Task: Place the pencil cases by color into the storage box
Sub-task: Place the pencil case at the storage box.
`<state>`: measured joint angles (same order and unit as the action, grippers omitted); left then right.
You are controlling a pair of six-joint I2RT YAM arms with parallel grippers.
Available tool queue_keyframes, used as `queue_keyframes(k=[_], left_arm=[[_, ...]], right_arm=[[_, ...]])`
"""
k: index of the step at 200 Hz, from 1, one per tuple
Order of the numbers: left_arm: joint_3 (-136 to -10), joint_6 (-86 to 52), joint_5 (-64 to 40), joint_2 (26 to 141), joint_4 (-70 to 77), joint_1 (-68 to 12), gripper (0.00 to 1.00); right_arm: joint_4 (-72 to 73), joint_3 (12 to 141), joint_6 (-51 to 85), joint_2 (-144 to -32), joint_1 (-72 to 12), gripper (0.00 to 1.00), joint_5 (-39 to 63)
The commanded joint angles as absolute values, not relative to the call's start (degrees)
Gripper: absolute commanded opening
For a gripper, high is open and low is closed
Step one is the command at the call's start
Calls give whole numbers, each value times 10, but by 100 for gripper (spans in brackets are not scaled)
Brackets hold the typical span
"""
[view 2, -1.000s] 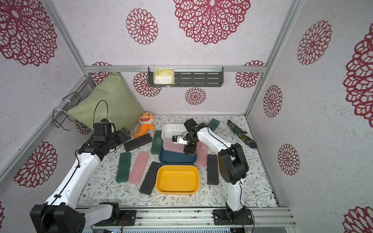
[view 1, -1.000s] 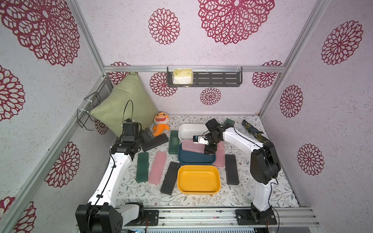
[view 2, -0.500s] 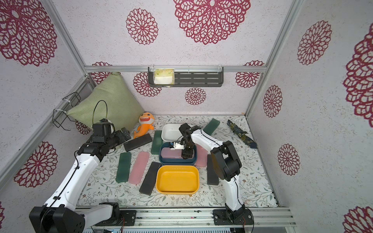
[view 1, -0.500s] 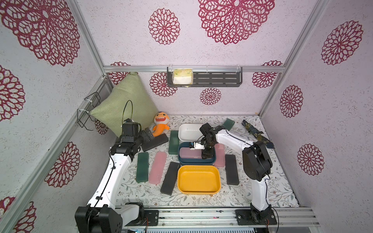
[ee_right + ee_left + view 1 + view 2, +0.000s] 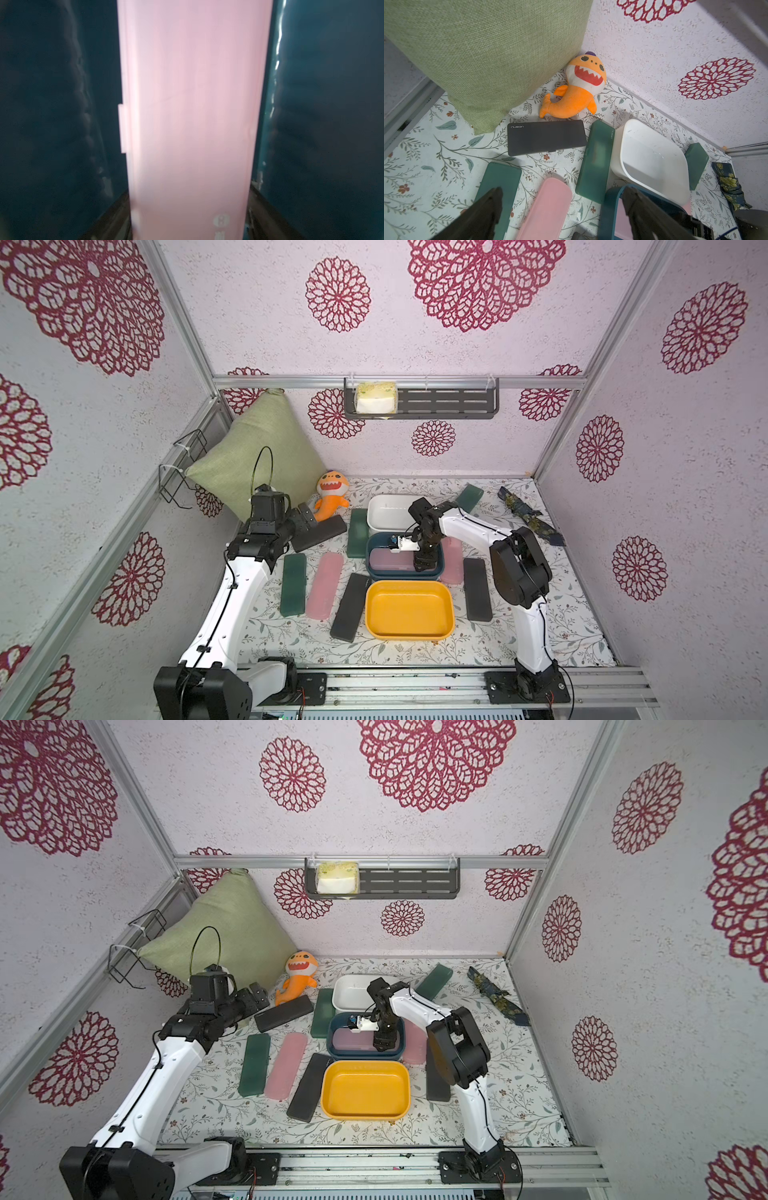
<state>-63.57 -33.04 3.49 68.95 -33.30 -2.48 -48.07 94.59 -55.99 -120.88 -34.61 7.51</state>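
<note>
A pink pencil case [image 5: 390, 562] [image 5: 193, 104] lies in the dark blue bin [image 5: 399, 577] [image 5: 41, 104]. My right gripper [image 5: 424, 564] [image 5: 384, 1044] reaches down into that bin, shut on the case's right end, with a finger against each long side. More pink cases [image 5: 324, 591] [image 5: 452, 560], black cases [image 5: 318, 533] [image 5: 351, 605] [image 5: 477, 589] and green cases [image 5: 293, 585] [image 5: 358, 526] [image 5: 469, 497] lie on the floral table. My left gripper [image 5: 306, 517] [image 5: 562, 189] hangs open and empty over the back left, beside the rear black case [image 5: 546, 137].
An empty white bin [image 5: 374, 510] stands behind the blue one and an empty yellow bin [image 5: 409, 610] in front. A green pillow [image 5: 253, 456] and an orange shark toy [image 5: 330, 493] fill the back left corner. A dark floral cloth strip [image 5: 530, 520] lies at the back right.
My right gripper carried the pink case from above the blue bin's back edge down into the bin and laid it flat. The left arm has hardly moved.
</note>
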Motion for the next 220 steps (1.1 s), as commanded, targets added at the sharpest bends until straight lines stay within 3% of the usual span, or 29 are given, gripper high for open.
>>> queue_keyframes(k=[1, 26, 50, 129, 220], left_arm=[[-630, -327, 34, 679, -330, -27, 97], [-630, -326, 33, 679, -331, -27, 97], [-630, -327, 30, 678, -332, -27, 97], [-631, -333, 18, 679, -353, -28, 97], [-668, -361, -22, 718, -509, -55, 98]], right_arm=[[-482, 945, -569, -1211, -349, 81, 77], [-476, 937, -565, -1213, -349, 93, 70], [-471, 929, -563, -1212, -349, 97, 62], [-459, 931, -556, -1185, -349, 99, 48], [-398, 925, -538, -1098, -345, 99, 51]])
